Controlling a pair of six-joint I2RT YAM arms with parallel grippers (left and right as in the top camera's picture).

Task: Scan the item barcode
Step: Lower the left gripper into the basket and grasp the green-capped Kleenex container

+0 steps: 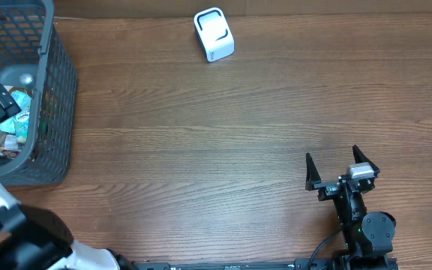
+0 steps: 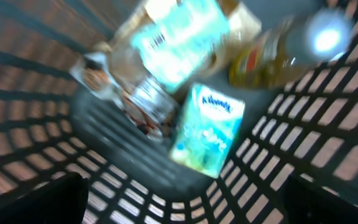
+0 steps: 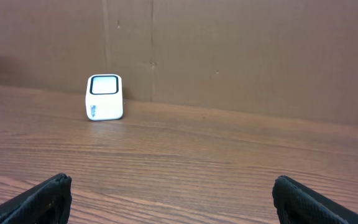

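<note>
At the left edge of the table (image 1: 201,150), a grey mesh basket (image 1: 58,90) is seen, and the items are kept inside it. A tissue pack (image 2: 207,130), pale green with blue lettering, is lying flat on the basket floor with its printed face up. Its long axis runs from upper right to lower left in the left wrist view. No barcode can be made out on it, as the picture is blurred. Beside it, a clear packet (image 2: 173,37) and a bottle (image 2: 272,56) are found. The left gripper (image 2: 185,202) is held over the pack, spread wide, and nothing is gripped. The white scanner (image 1: 214,34) stands at the far middle, its window turned towards the right gripper (image 1: 342,169), which is also spread wide and holds nothing.
</note>
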